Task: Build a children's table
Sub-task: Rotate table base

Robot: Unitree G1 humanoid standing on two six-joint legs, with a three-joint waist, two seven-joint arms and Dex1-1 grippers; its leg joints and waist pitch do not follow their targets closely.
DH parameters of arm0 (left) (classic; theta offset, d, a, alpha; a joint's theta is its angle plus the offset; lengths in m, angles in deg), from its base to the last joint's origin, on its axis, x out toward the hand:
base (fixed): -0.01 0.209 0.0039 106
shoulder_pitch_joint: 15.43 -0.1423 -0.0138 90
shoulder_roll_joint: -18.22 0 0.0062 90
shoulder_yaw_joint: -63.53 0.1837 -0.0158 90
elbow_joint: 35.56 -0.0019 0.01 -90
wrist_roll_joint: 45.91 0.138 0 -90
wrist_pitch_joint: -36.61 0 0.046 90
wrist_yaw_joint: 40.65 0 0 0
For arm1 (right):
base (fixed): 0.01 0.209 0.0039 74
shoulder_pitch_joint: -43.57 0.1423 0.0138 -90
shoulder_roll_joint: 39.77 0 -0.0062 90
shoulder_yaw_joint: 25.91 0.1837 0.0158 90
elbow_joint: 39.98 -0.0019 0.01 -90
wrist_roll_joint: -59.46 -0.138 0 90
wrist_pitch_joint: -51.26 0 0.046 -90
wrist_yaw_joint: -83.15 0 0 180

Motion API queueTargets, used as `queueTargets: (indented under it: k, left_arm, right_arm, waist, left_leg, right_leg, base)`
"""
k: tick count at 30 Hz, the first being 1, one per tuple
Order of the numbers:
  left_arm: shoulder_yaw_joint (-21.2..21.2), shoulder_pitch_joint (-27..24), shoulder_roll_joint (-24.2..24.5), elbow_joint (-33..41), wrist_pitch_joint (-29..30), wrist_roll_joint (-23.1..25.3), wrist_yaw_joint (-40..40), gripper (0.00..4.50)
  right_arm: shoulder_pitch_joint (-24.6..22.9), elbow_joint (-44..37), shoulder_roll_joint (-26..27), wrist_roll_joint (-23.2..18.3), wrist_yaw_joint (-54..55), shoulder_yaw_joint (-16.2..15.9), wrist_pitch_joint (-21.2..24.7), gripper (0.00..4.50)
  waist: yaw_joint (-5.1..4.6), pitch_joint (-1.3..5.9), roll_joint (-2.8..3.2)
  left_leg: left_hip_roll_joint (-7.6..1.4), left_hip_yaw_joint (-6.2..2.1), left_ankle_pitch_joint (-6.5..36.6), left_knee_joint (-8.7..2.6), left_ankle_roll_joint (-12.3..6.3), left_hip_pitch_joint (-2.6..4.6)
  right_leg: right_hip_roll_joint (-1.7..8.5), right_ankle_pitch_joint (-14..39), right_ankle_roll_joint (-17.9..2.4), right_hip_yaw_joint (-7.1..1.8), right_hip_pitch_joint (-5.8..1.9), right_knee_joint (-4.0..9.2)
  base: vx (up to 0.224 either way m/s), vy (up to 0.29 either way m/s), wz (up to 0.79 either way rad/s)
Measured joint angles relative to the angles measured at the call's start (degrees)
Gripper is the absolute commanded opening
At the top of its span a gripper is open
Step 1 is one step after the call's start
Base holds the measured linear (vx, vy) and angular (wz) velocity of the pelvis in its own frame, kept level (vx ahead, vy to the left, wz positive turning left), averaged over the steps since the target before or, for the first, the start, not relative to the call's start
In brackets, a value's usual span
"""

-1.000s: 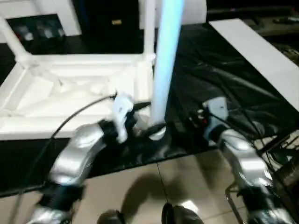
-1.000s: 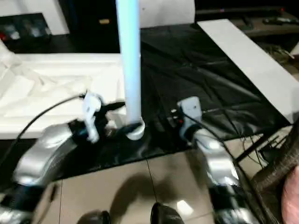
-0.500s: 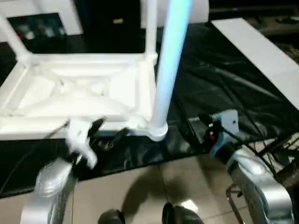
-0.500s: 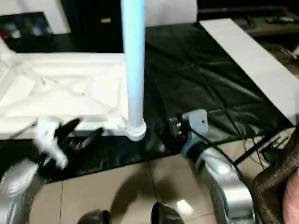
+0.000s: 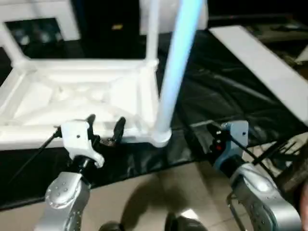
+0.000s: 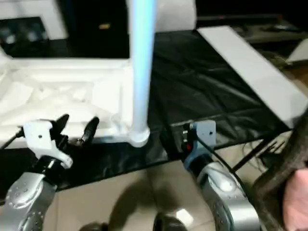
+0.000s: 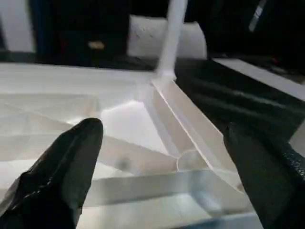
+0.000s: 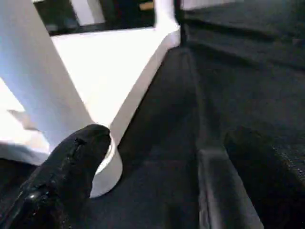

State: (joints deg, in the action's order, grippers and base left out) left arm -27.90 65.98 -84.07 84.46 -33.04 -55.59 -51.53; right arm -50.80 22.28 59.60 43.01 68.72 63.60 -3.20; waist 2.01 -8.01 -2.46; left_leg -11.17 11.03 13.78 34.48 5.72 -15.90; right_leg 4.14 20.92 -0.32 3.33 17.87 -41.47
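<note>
- White plastic ribs of the upturned tabletop (image 7: pixel 119 138) showed close up in the left wrist view, along with an empty round socket (image 7: pixel 190 160) near its front rim; the head views gave no such detail.
- Nearest the camera, the left gripper (image 5: pixel 105 129) hovered just before the tabletop's front edge, fingers (image 7: pixel 66 167) spread apart and holding nothing.
- The right gripper (image 8: pixel 167 181) hung over the black sheet (image 5: pixel 226 91), beside the near leg (image 5: pixel 175 72), its fingers likewise apart and empty.
- That near leg stood upright in the tabletop's near corner socket.
- Farther back, a second leg (image 5: pixel 152 29) rose from the far corner.
- Beyond, to the right, lay a flat white board (image 5: pixel 264 67).
</note>
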Motion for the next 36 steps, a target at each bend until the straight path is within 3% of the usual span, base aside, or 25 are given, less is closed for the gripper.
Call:
queueTargets:
  k: [1, 2, 3, 4, 5, 6, 7, 8, 9, 10, 11, 12, 13, 14, 15, 16, 17, 18, 19, 20, 22, 26, 28, 31, 36]
  left_arm:
    - [0.5, -0.9, -1.1, 0.0, 0.3, 0.3, 0.1, 4.46]
    - [1.6, -1.7, -1.2, -0.1, 0.7, 0.5, 0.2, 4.46]
    - [2.7, -2.2, -1.2, -0.3, 1.0, 0.5, 0.2, 4.46]
    - [3.3, -2.2, -1.2, 0.0, 1.0, 0.5, 0.3, 4.46]
    - [3.4, -2.1, -1.1, 0.5, 0.9, 0.5, 0.5, 4.46]
    - [3.4, -2.2, -1.1, 0.9, 0.8, 0.6, 0.5, 4.46]
    - [3.5, -2.3, -1.1, 1.2, 0.8, 0.6, 0.6, 4.46]
    - [3.5, -2.8, -1.0, 1.4, 0.8, 0.7, 0.9, 4.46]
    - [2.8, -3.3, -0.6, 1.5, 0.8, 0.8, 1.4, 4.46]
    - [2.0, -3.3, -0.4, 0.9, 1.0, 1.1, 1.8, 4.46]
    - [2.0, -3.5, -0.8, 0.4, 1.2, 1.1, 2.3, 4.46]
    - [2.0, -3.6, -1.2, 0.4, 1.2, 1.1, 2.5, 4.46]
    - [2.3, -3.3, -1.2, 0.5, 1.2, 1.4, 2.5, 4.46]
    - [2.5, -2.9, -1.2, 0.5, 1.2, 1.6, 2.5, 4.46]
    - [2.6, -2.6, -1.1, 0.6, 1.2, 1.6, 2.5, 4.46]
    - [2.8, -2.5, -1.1, 0.4, 1.1, 1.7, 2.5, 4.46]
    - [3.0, -2.9, -1.4, 0.0, 1.3, 1.7, 2.5, 4.46]
    - [3.7, -3.0, -1.5, 0.1, 1.2, 1.7, 2.4, 4.46]
    - [3.9, -3.0, -1.4, 0.1, 1.2, 1.6, 2.4, 4.46]
    - [4.0, -2.8, -1.1, 0.1, 1.2, 1.7, 2.4, 4.46]
    - [4.1, -3.2, -0.3, 0.2, 1.2, 1.8, 2.4, 4.46]
    - [4.2, -4.4, 0.1, 0.2, 1.5, 2.4, 2.4, 4.46]
    - [4.0, -4.2, 0.1, 0.2, 1.9, 1.5, 2.2, 4.46]
    - [4.5, -4.0, 1.9, 0.2, 1.7, 1.5, 0.3, 4.46]
    - [4.4, -3.0, 4.0, -0.1, 1.6, 0.6, -2.1, 4.46]
  right_arm:
    - [0.6, -0.2, -0.8, 0.2, 0.2, 0.1, 0.3, 4.50]
    - [0.3, -0.2, -1.3, 0.5, 0.4, 0.0, 0.5, 4.50]
    - [-0.2, -0.2, -1.7, 0.9, 0.6, 0.0, 0.6, 4.50]
    - [-0.4, -0.2, -2.3, 1.4, 0.9, 0.1, 0.9, 4.50]
    - [-0.3, -0.3, -2.6, 1.6, 1.1, 0.1, 0.9, 4.50]
    - [-0.3, -0.4, -2.6, 2.0, 1.3, 0.2, 0.9, 4.50]
    - [-0.3, -0.4, -2.6, 2.3, 1.5, 0.2, 0.7, 4.50]
    - [-0.2, -0.2, -2.2, 2.7, 2.0, 0.6, 0.6, 4.50]
    - [0.4, -0.2, -1.3, 2.6, 2.2, 0.5, 0.5, 4.50]
    - [0.9, -0.2, -0.9, 2.5, 2.3, 0.4, 0.3, 4.50]
    - [0.9, -0.3, -0.4, 2.2, 2.9, 1.1, 0.2, 4.50]
    - [0.9, -0.3, 0.1, 2.0, 3.3, 1.9, 0.2, 4.50]
    - [0.9, -0.3, 0.0, 1.8, 3.9, 2.6, 0.2, 4.50]
    - [0.9, -0.3, -0.3, 1.8, 4.1, 2.9, 0.2, 4.50]
    - [0.9, -0.3, -0.6, 1.8, 4.2, 3.3, 0.1, 4.50]
    - [0.9, -0.2, -1.1, 1.8, 4.1, 3.6, 0.1, 4.50]
    - [0.7, 0.3, -1.6, 1.9, 4.1, 3.8, 0.2, 4.50]
    - [0.7, 0.4, -1.9, 1.9, 4.1, 4.0, 0.2, 4.50]
    - [0.8, 0.4, -2.0, 1.8, 3.9, 3.8, 0.2, 4.50]
    - [0.7, 0.4, -2.0, 1.8, 3.6, 3.6, 0.2, 4.50]
    - [0.3, 0.2, -2.0, 1.6, 2.5, 2.6, 0.2, 4.50]
    - [-0.8, -0.7, -2.5, 1.5, 1.9, 1.2, 0.5, 4.50]
    - [-1.3, -0.9, -1.0, 1.2, 3.1, 1.9, 0.5, 4.50]
    - [-2.2, -0.9, -1.4, 1.3, 3.7, 2.2, 0.5, 4.50]
    - [-2.9, -0.9, -3.3, 1.5, 2.5, 1.7, 0.8, 4.50]
  waist:
    - [1.41, 0.10, 0.70]
    - [2.02, 0.10, 1.10]
    - [2.47, 0.22, 1.37]
    - [2.77, 0.60, 2.11]
    - [2.89, 1.06, 2.99]
    - [2.79, 1.33, 3.85]
    - [2.64, 1.47, 4.88]
    - [2.23, 1.59, 5.71]
    - [1.27, 1.42, 4.72]
    - [0.16, 1.51, 3.66]
    - [-0.75, 1.76, 3.64]
    - [-0.96, 1.90, 3.79]
    - [-1.22, 2.13, 3.53]
    - [-1.15, 2.33, 2.65]
    - [-0.94, 2.24, 1.40]
    - [-0.84, 1.91, -0.14]
    - [-0.47, 1.79, -0.36]
    - [0.02, 1.76, 0.43]
    - [0.23, 1.72, 0.79]
    - [0.28, 1.62, 1.18]
    - [-0.50, 1.55, 1.58]
    - [-2.41, 1.29, 2.09]
    - [-3.35, 1.32, 2.12]
    - [-3.50, 1.38, 1.97]
    - [-3.92, 1.72, 2.47]
  left_leg:
    - [0.20, -1.65, 2.7, 3.66, -3.06, -1.83]
    - [1.40, -2.59, 3.7, 6.01, -5.03, -2.89]
    - [3.17, -3.75, 3.7, 8.13, -6.27, -4.14]
    - [4.94, -4.31, 3.4, 8.38, -7.47, -5.31]
    - [5.32, -4.43, 2.8, 7.29, -8.77, -6.37]
    - [5.14, -4.42, 1.8, 5.24, -10.51, -7.23]
    - [4.76, -4.54, 0.9, 2.31, -11.45, -7.24]
    - [4.46, -6.08, -0.6, 3.01, -9.80, -6.46]
    - [6.08, -7.01, -0.1, 3.01, -8.63, -6.29]
    - [7.10, -7.60, 0.5, 3.29, -8.90, -6.17]
    - [7.45, -7.82, 1.3, 3.54, -9.09, -5.74]
    - [7.61, -7.68, 1.7, 3.61, -8.82, -5.26]
    - [8.28, -7.36, 2.0, 3.66, -8.65, -4.72]
    - [9.07, -6.62, 2.2, 3.69, -8.52, -4.44]
    - [10.24, -5.61, 2.4, 3.80, -8.26, -4.00]
    - [11.57, -4.44, 3.5, 4.34, -8.35, -3.54]
    - [11.35, -4.40, 3.7, 4.43, -8.22, -3.37]
    - [11.01, -4.75, 3.8, 3.84, -8.06, -2.93]
    - [10.56, -4.81, 3.7, 3.49, -7.71, -2.83]
    - [9.87, -4.67, 3.7, 3.21, -7.26, -2.63]
    - [9.10, -4.55, 4.0, 3.27, -7.31, -2.60]
    - [8.39, -4.30, 3.8, 3.35, -6.95, -2.58]
    - [7.49, -4.07, 3.5, 3.35, -6.56, -2.63]
    - [7.10, -4.05, 3.4, 3.13, -6.27, -3.18]
    - [6.91, -4.25, 3.0, 2.55, -5.63, -3.47]
  right_leg:
    - [-1.60, 0.2, -0.4, -0.90, -0.72, 0.60]
    - [-1.86, 0.3, -0.5, -1.16, -1.34, 1.16]
    - [-2.12, 0.2, -0.6, -1.46, -2.31, 2.22]
    - [-2.12, 0.2, -0.6, -0.71, -3.69, 4.10]
    - [-1.95, 0.0, -0.4, 1.13, -4.97, 5.70]
    - [-1.95, 0.0, -0.2, 3.58, -6.66, 7.41]
    - [-2.35, 0.3, 0.3, 5.89, -8.40, 8.78]
    - [-2.93, 1.1, 1.0, 7.14, -10.23, 9.58]
    - [-2.86, 2.3, 1.6, 5.81, -9.57, 6.98]
    - [-3.01, 2.9, 1.7, 3.72, -7.16, 1.88]
    - [-3.88, 3.0, 1.8, 1.56, -3.21, -2.97]
    - [-3.97, 2.4, 2.9, 0.82, 0.07, -4.09]
    - [-3.28, 0.4, 4.8, -0.05, 4.28, -3.48]
    - [-2.52, -2.6, 5.4, -1.14, 6.38, -1.07]
    - [-1.34, -6.8, 4.8, -2.35, 7.68, 3.41]
    - [0.15, -13.9, 2.4, -3.88, 8.27, 5.78]
    - [0.04, -13.6, 2.6, -4.32, 7.91, 5.82]
    - [-0.11, -13.7, 1.9, -4.00, 7.38, 6.65]
    - [-0.37, -13.8, 1.1, -3.67, 6.79, 7.55]
    - [-0.80, -14.1, 0.6, -3.40, 6.01, 8.62]
    - [-1.04, -14.0, -0.5, -2.54, 5.41, 9.44]
    - [-1.09, -13.6, -0.2, -2.09, 4.89, 9.57]
    - [-1.08, -13.5, 0.0, -1.10, 4.86, 9.80]
    - [-1.07, -13.4, 0.1, -0.55, 5.20, 9.69]
    - [-1.00, -13.3, 0.1, -0.05, 5.46, 9.69]
  base:
    - [0.186, -0.083, -0.09]
    - [0.076, -0.023, -0.01]
    - [0.166, -0.036, 0.14]
    - [0.174, -0.004, 0.34]
    - [0.174, -0.004, 0.34]
    - [0.205, 0.053, 0.60]
    - [0.259, 0.092, 0.73]
    - [0.259, 0.092, 0.73]
    - [0.309, 0.057, 0.60]
    - [0.307, 0.021, 0.56]
    - [0.307, 0.021, 0.56]
    - [0.243, 0.047, 0.30]
    - [0.187, 0.058, 0.14]
    - [0.187, 0.058, 0.14]
    - [0.008, 0.025, 0.21]
    - [-0.103, -0.017, 0.27]
    - [-0.103, -0.017, 0.27]
    - [-0.003, -0.044, 0.18]
    - [0.000, 0.000, 0.00]
    - [0.000, 0.000, 0.00]
    - [0.000, 0.000, 0.00]
    - [0.000, 0.000, 0.00]
    - [0.002, -0.058, 0.16]
    - [-0.008, -0.075, 0.10]
    - [-0.001, -0.026, 0.02]
